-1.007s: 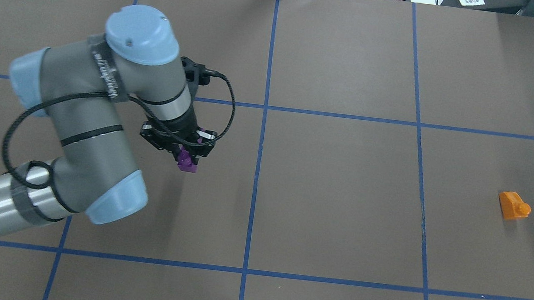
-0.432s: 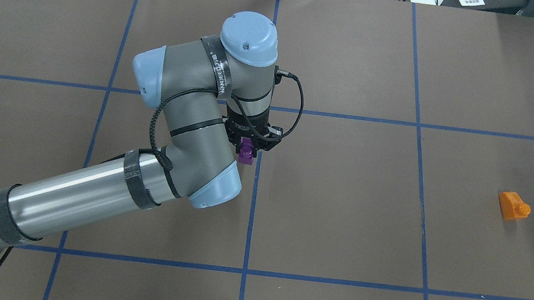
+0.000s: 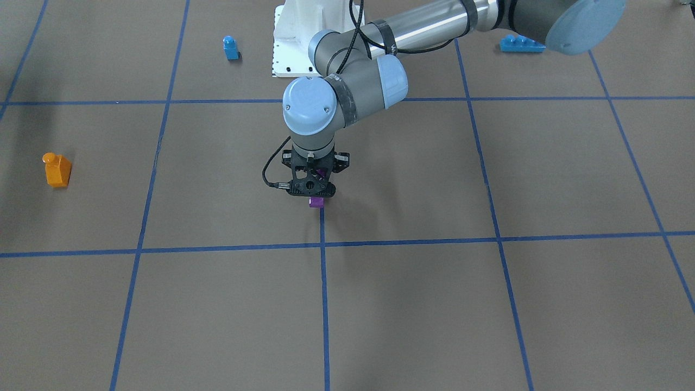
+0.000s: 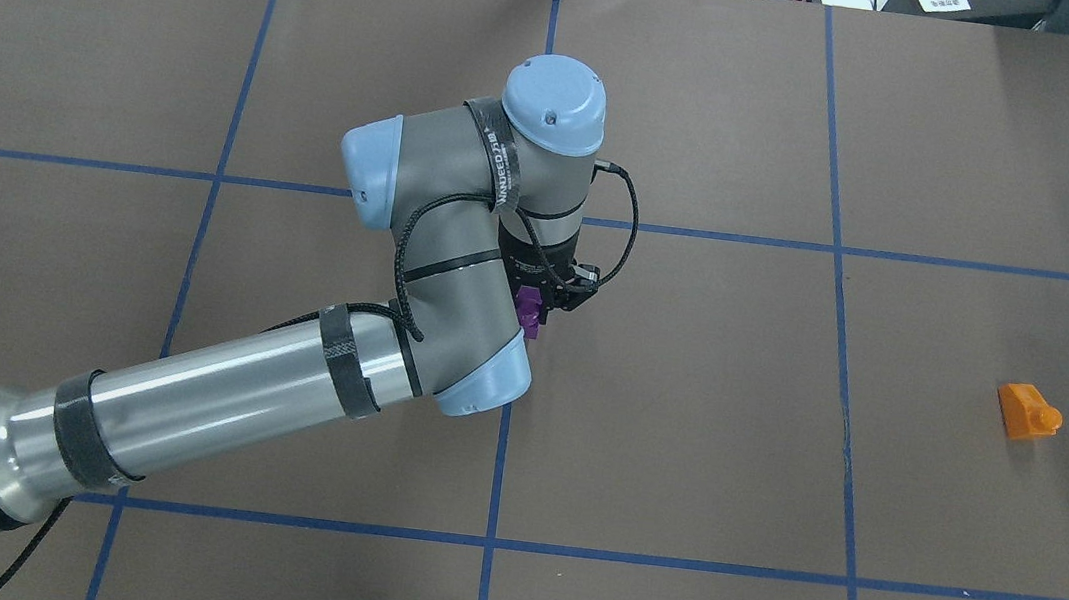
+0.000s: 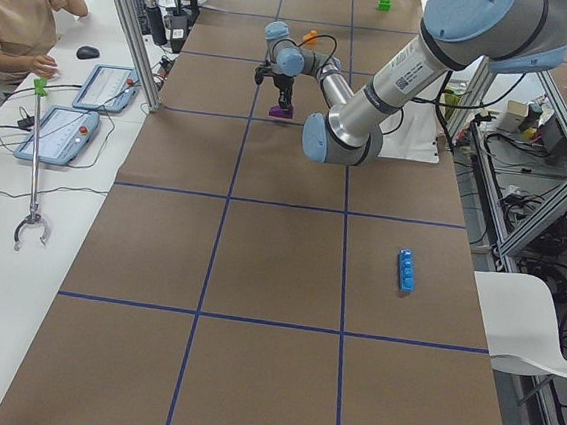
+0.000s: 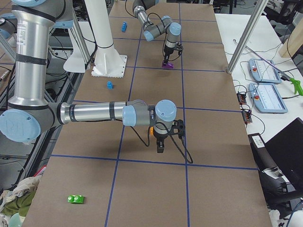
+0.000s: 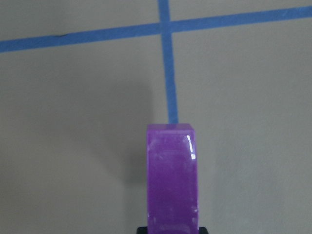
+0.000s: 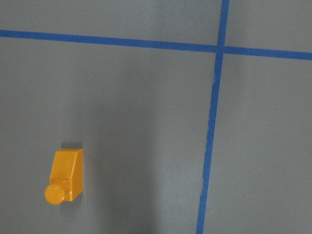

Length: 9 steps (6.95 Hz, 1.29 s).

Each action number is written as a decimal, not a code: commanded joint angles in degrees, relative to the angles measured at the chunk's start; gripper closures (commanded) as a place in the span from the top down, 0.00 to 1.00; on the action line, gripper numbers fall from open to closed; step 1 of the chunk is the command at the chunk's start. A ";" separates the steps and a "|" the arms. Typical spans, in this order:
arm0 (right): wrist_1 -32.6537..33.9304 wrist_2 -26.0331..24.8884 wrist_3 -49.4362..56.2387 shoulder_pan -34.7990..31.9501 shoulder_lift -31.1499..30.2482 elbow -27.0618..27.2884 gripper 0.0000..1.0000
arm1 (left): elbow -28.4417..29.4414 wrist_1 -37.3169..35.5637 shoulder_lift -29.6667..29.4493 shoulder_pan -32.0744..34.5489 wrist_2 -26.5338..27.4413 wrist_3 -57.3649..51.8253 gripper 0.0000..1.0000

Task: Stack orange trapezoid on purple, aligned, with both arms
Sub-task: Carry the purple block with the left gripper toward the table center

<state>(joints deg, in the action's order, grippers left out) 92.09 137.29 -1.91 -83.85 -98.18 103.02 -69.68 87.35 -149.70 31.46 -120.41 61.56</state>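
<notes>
left tool [image 3: 315,192] gripping purple [image 3: 316,203], orange trapezoid [image 3: 56,170] well apart

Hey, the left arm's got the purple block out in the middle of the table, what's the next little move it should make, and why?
Probably lower the left hand and set the purple block down by the centre tape line. The hand is shut on it there, and the orange block lies alone far to the right, needing a base.
</notes>
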 commanded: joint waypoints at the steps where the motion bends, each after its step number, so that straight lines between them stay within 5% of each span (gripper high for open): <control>1: -0.07 0.00 -0.02 -0.09 0.01 0.08 1.00 | 0.68 1.85 -0.07 -1.22 0.00 5.57 0.00; 9: 0.02 0.09 -0.02 0.27 0.01 0.08 1.00 | 0.51 4.23 2.13 -0.43 1.76 5.23 0.00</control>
<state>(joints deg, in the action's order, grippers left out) 92.11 137.36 -1.94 -83.63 -98.17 103.02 -69.11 91.33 -147.63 31.15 -118.59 66.66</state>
